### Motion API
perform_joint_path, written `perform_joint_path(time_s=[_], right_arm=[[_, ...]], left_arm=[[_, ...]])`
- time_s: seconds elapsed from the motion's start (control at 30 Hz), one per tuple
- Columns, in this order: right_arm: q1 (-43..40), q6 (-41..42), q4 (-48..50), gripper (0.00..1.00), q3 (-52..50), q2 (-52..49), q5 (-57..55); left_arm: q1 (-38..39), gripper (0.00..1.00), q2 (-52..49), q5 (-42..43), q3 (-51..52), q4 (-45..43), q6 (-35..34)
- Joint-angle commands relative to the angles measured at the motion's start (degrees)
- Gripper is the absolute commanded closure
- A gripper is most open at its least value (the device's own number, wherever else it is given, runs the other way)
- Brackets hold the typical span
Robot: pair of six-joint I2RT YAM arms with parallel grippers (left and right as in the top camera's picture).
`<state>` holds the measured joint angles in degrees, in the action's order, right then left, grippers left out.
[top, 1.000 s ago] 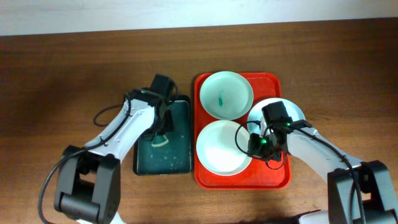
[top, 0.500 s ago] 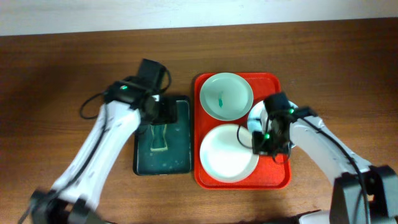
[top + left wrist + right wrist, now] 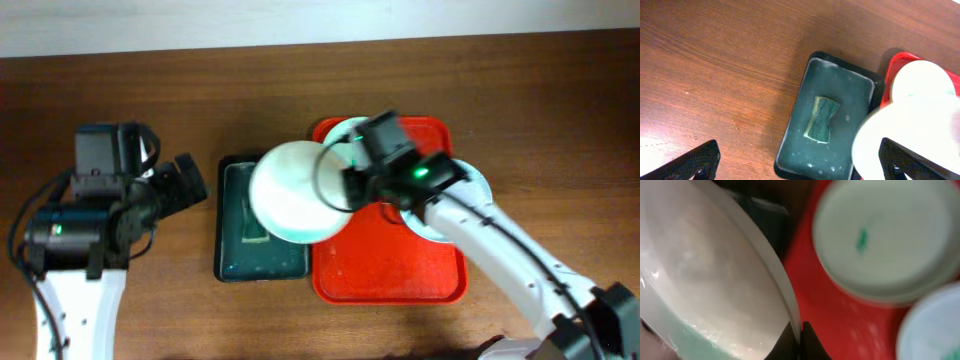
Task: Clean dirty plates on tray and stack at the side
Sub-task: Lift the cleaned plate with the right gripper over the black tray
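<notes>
Left end effector: released, fingers spread wide with nothing between them, over the bare counter
Green tray: ahead of the left end effector and to its right, with the sponge lying loose inside
Lifted plate: gripped by its rim in the clenched right end effector, tilted in the air above the green tray's right edge; no smear shows on its face
Red tray: below the right end effector, its near half bare
Smeared plate: on the red tray just beyond the right end effector, teal mark at its centre, so not wiped
Third plate: to the right of the right end effector, at the red tray's right rim, mostly hidden under the arm; clean or dirty, cannot tell
Done so far: by my reading, little; no plate lies on the counter, so no stack is begun
Left to do: wipe at least the smeared plate, then pile all three beside the red tray
Count: three plates (one lifted, two on the red tray), two trays, one sponge, two end effectors
</notes>
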<state>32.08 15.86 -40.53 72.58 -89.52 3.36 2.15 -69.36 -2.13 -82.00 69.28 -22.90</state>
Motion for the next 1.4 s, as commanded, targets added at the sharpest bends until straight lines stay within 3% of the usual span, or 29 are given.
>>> perform_joint_path(time_s=[0.0,0.13,0.4,0.67,0.87,1.37], right_arm=[[5.6,0.7,5.6,0.96,1.1,-2.4,-11.8],[11.1,-0.2,10.2,0.96,1.4,-2.4,-24.3],[20.6,-10.1,13.4,0.96,1.6,-2.3,-42.1],[26.3,-13.7,13.4,0.96,1.6,-1.6,-52.5],[29.9,-17.2,13.4,0.96,1.6,-1.5,-58.5],[30.2,-17.2,13.4,0.96,1.6,-1.5,-58.7]], left_arm=[[-0.2,0.01,0.7,-0.2,-0.7,0.3,0.5],[-0.2,0.01,0.7,-0.2,-0.7,0.3,0.5],[-0.2,0.01,0.7,-0.2,-0.7,0.3,0.5],[-0.2,0.01,0.7,-0.2,-0.7,0.3,0.5],[-0.2,0.00,0.7,-0.2,-0.7,0.3,0.5],[-0.2,0.01,0.7,-0.2,-0.7,0.3,0.5]])
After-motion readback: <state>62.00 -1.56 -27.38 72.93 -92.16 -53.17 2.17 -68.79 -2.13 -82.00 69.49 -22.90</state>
